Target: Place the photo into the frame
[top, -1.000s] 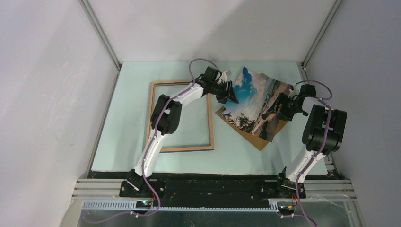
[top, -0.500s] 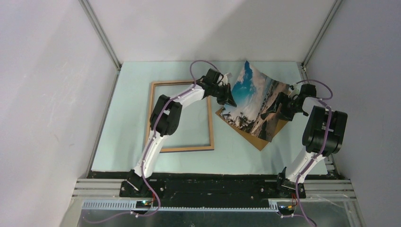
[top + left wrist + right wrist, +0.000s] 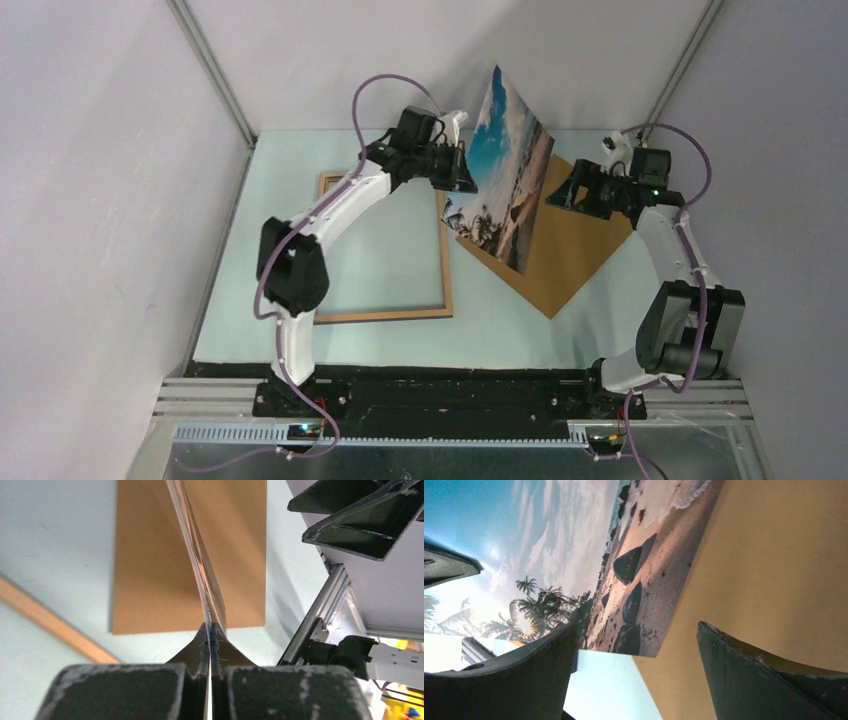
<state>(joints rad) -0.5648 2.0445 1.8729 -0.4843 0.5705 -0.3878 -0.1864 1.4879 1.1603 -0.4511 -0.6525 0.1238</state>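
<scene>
Photo (image 3: pixel 508 170) up on edge, tilted over the backing board (image 3: pixel 580 250), with the frame (image 3: pixel 446 270) lying flat at its nine o'clock. Our left gripper (image 3: pixel 210 632) has its fingers pressed together on the print's edge. Our right gripper (image 3: pixel 562 193), at three o'clock, stands spread and holds nothing. We judge the print light and floppy (it bows), so we'd grip the margins. We can read no writing.
</scene>
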